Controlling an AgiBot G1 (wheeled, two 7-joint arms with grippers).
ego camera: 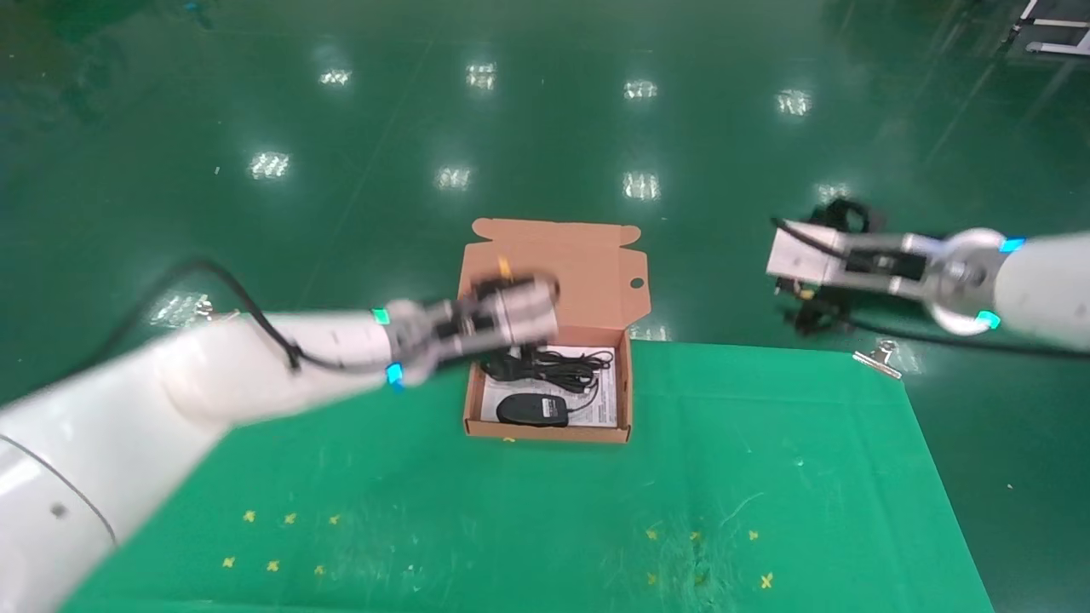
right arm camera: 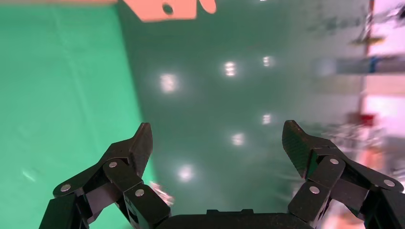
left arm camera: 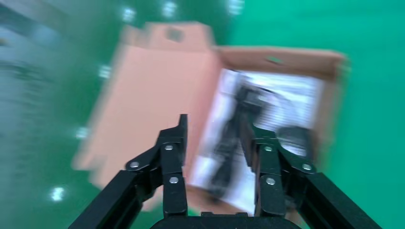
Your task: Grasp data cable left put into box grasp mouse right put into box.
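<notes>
- The box [ego camera: 547,428] sat open at the far edge of the counter [ego camera: 528,511], which was covered in green cloth; its tabbed flap lid [ego camera: 588,272] stood back with a small round hole near one corner.
- A white printed sheet [ego camera: 606,400] lined the box floor — the print was too small to read, and no brand or label was legible anywhere.
- The mouse [ego camera: 532,409] lay inside the box, toward the near wall.
- The data cable [ego camera: 545,368] lay inside too, just behind the mouse, toward the hinge side.
- Left end effector [left arm camera: 217,131] hovered above the box's left half, fingers slightly apart and holding nothing — the wrist view was blurred.
- Right end effector [right arm camera: 217,138] hung off to the right, past the counter's far right corner and over the green floor [ego camera: 341,170], well apart from the box; fingers wide apart, empty.
- A metal clip [ego camera: 881,358] pinned the cloth at the far right corner.
</notes>
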